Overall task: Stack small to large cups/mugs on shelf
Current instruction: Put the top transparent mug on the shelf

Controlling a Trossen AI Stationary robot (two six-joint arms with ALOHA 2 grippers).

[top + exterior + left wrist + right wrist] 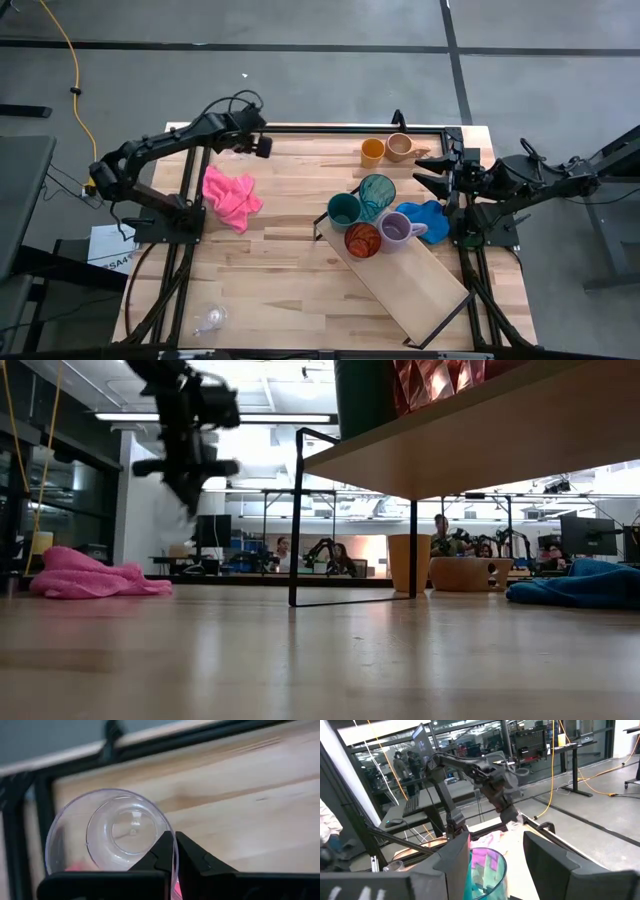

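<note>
My left gripper (262, 147) hangs above the table's far left part, shut on a clear glass (110, 830). The shelf (420, 275), a light-wood board on a black frame, stands slantwise on the right half. On its far end stand a green cup (344, 210), a teal tumbler (376, 192), an orange-red mug (362, 240) and a purple mug (397, 228). An orange mug (372, 152) and a tan mug (400, 147) stand on the table by the far edge. My right gripper (425, 170) is open, a little to the right of the tumbler (485, 870), touching nothing. My left gripper holds the clear glass by its rim (175, 837), the wall pinched with one finger (160, 855) inside and the other (195, 857) outside. The glass is lifted clear of the table and its open mouth faces the wrist camera.
A pink cloth (230, 195) lies on the left half below the left gripper, a blue cloth (425, 215) beside the shelf on the right. Another clear glass (210, 318) lies near the left near corner. Black frame rails run along the table's edges. People sit in the room beyond.
</note>
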